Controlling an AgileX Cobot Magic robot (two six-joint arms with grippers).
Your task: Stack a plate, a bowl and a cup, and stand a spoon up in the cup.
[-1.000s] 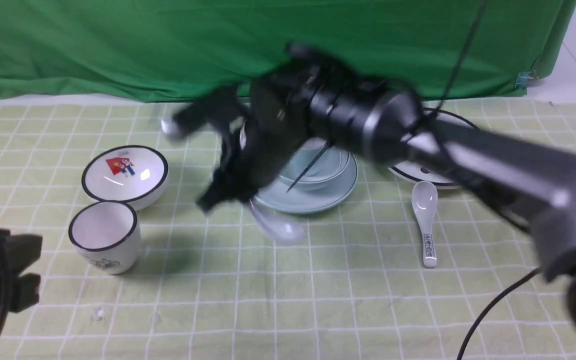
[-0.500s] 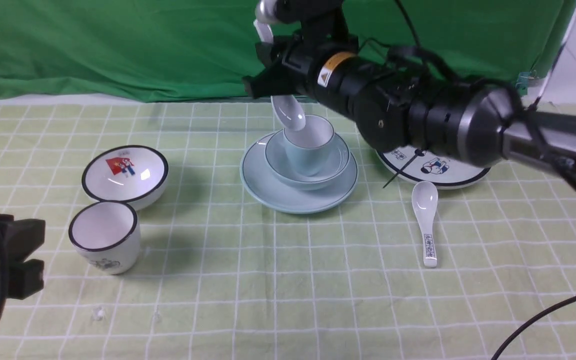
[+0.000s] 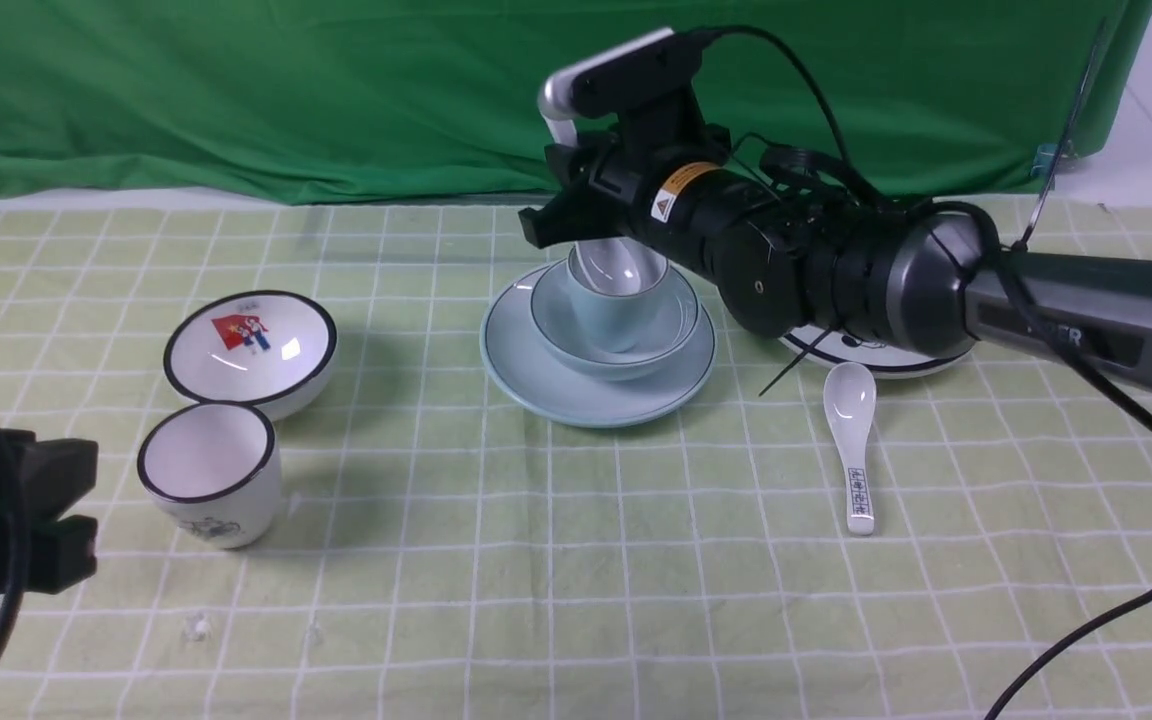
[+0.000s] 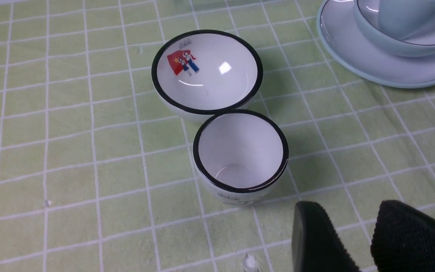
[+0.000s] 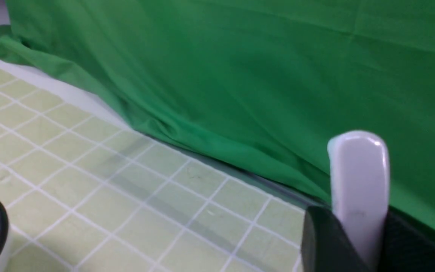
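The pale blue-green plate [image 3: 536,375] holds the bowl [image 3: 561,330], and the cup [image 3: 608,315] stands in the bowl. The stack also shows in the left wrist view: plate [image 4: 347,56], bowl [image 4: 368,36], cup [image 4: 402,17]. My right gripper [image 3: 576,225] [image 5: 357,226] holds the plain spoon's handle [image 5: 357,170]. It hangs just above the cup. The spoon's bowl end [image 3: 608,265] dips inside the cup's rim. My left gripper [image 3: 26,520] [image 4: 347,226] is open and empty, high at the near left, beside the white cup.
A white black-rimmed bowl [image 3: 250,350] [image 4: 206,71] and white black-rimmed cup [image 3: 209,470] [image 4: 240,151] stand at the left. A white spoon with dark characters [image 3: 854,440] lies right of the stack. A cartoon plate [image 3: 886,355] is mostly hidden behind my right arm. Green backdrop [image 3: 236,90] behind.
My right arm swung up from low beside the stack, carried the spoon over the cup, and has lowered its bowl end into the cup. The left arm has barely moved.
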